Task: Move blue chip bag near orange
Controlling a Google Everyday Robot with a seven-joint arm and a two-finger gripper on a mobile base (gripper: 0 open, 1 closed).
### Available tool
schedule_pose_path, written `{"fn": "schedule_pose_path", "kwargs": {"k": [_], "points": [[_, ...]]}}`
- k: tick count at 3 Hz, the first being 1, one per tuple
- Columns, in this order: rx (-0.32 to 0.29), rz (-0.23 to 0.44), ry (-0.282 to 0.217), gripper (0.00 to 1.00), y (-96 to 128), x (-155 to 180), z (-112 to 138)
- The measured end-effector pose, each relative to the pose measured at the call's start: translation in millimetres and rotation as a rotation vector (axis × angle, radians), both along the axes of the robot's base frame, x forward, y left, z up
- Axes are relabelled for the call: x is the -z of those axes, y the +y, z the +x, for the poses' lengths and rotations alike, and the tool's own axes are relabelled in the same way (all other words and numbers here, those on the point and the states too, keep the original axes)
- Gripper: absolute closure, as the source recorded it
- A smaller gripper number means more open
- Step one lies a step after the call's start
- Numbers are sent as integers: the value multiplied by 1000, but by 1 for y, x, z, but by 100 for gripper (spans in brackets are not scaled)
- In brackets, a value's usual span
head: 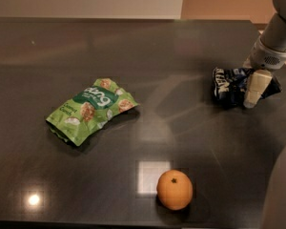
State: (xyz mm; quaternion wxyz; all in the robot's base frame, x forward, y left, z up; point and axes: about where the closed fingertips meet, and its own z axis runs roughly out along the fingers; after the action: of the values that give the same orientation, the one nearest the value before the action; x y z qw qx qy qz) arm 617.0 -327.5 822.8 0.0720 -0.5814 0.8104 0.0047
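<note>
The blue chip bag (227, 86) is a crumpled dark navy bag with white lettering, at the right side of the dark table (181, 51). My gripper (253, 93) comes down from the upper right and is starting to close around the bag. One cream finger (254, 86) lies across the bag's front; the other is hidden behind it. The orange (174, 189) sits near the table's front edge, well below and to the left of the bag.
A bright green snack bag (91, 108) lies flat at the left middle of the table. A white reflection patch (151, 176) shows just left of the orange. Part of the robot's body (280, 190) fills the lower right corner.
</note>
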Motion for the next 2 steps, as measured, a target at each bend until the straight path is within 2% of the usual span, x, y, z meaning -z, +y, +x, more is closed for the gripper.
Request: {"fn": "schedule_pose_path", "kwargs": {"k": [1,2], "points": [[9,-14,21,32,-1,9,2],[11,-17,26,95,-2,-1,3]]}}
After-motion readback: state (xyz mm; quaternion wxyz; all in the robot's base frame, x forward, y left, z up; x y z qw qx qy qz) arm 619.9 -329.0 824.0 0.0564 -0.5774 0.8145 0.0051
